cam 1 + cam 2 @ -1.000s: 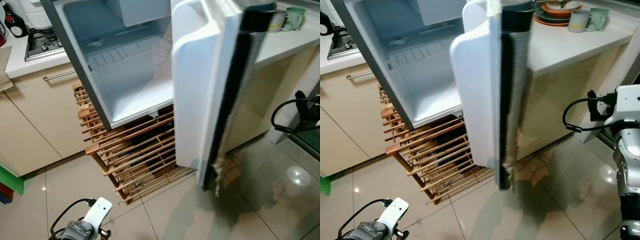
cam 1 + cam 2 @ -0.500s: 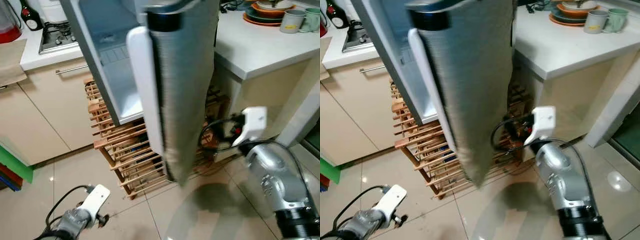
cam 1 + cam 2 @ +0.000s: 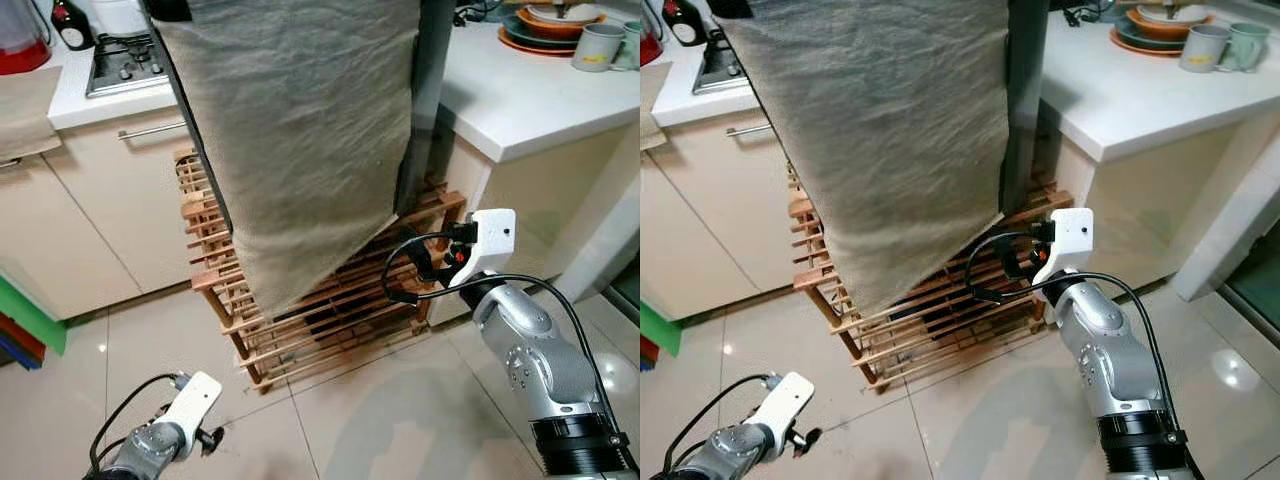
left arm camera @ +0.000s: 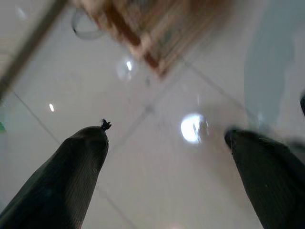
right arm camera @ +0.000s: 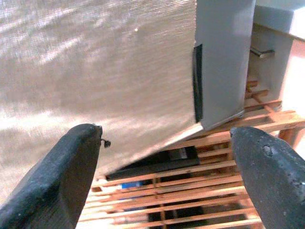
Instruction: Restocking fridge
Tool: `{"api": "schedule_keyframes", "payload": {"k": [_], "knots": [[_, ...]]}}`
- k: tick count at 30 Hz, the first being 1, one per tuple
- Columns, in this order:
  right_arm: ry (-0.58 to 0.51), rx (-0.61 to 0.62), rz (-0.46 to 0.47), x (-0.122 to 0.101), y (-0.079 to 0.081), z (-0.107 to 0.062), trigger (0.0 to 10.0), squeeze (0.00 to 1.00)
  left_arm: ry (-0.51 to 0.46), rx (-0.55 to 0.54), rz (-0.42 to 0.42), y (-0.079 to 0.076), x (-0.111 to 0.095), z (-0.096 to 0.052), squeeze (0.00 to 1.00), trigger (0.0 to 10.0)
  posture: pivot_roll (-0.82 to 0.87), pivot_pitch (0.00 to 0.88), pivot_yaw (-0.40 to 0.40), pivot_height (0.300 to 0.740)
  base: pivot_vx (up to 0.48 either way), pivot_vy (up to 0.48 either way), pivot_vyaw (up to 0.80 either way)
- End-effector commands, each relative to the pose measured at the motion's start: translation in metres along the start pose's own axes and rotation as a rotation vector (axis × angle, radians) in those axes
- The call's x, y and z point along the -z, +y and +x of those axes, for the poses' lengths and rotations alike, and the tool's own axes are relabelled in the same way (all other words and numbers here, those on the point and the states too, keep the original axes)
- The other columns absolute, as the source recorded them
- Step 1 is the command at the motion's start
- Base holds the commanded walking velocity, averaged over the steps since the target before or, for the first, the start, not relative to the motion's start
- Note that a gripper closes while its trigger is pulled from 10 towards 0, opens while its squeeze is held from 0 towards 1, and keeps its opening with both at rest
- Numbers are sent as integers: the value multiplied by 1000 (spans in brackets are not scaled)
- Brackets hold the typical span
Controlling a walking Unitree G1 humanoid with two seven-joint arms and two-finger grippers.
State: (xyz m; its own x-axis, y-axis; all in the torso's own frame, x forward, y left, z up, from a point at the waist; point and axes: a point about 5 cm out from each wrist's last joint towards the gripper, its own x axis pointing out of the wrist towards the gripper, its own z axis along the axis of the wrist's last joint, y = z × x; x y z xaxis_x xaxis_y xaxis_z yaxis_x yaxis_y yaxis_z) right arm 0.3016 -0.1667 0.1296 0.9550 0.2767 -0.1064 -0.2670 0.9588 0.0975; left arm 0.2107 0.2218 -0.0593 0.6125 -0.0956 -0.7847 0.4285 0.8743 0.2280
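From the left eye view I see the fridge door (image 3: 300, 140) swung to against the fridge, its grey face turned toward me, standing on a wooden rack (image 3: 330, 300). My right arm is raised in front of the rack's corner, I'd say because it is working that door; its fingers show just left of the wrist there. My left arm is moving low over the tiled floor (image 3: 400, 420).

The right eye view adds the counter (image 3: 1120, 90) just beside the fridge, with a mug (image 3: 1200, 45) and stacked plates (image 3: 1155, 22) at its far end. I see no goods for restocking.

In the left wrist view the left gripper (image 4: 167, 143) is spread wide, released, over bare tile.

In the right wrist view the right gripper (image 5: 167, 143) is also spread apart, empty, aimed at the door's lower edge and the rack beneath.
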Motion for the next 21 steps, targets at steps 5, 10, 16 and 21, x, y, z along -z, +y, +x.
{"api": "schedule_keyframes", "payload": {"k": [5,10,16,21], "knots": [[-13,55,-70,1,-3,1,10000,0,-241,-47,-45,4,-51,5,0,10000,-110,0,73,740,0,0,0],[-2,51,-64,8,4,1,10000,0,-523,-58,-198,17,-119,-1,0,10000,-111,0,77,740,0,0,0],[2,57,-67,10,4,0,10000,0,-850,-95,-257,30,-190,-34,0,10000,-115,0,76,740,0,0,0],[5,58,-72,12,3,0,10000,0,-1079,16,-197,15,-230,-69,0,10000,-114,0,70,740,0,0,0]]}}
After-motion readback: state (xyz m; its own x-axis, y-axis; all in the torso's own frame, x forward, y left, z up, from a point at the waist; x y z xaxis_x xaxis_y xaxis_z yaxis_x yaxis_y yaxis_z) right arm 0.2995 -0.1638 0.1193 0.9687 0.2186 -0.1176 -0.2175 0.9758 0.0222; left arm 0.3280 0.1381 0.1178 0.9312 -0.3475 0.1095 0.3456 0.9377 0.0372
